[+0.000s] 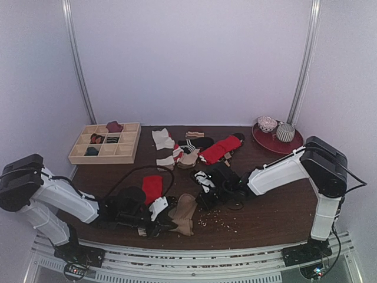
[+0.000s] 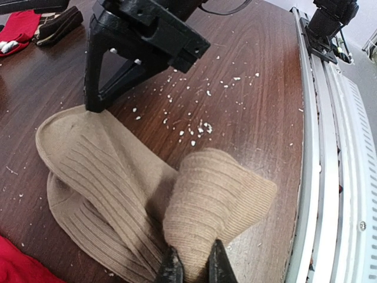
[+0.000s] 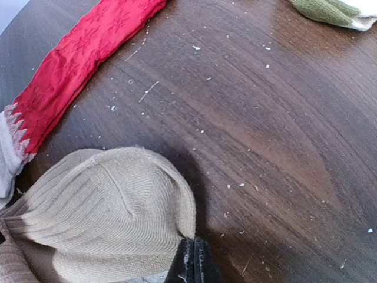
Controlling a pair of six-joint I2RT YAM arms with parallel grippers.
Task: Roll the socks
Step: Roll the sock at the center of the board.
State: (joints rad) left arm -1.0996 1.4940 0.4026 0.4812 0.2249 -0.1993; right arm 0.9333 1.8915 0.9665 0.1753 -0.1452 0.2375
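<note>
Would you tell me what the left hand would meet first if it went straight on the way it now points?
The tan sock that it pinches: its folded end lies right before the left hand. Beyond lie crumb-strewn table and, further left, the right hand.

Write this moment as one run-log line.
left gripper: shut on tan sock fold | right gripper: shut at its edge | red sock: beside

The left jaws pinch the folded-over end of the tan sock [image 2: 112, 171] on the table [image 2: 253, 118].
</note>
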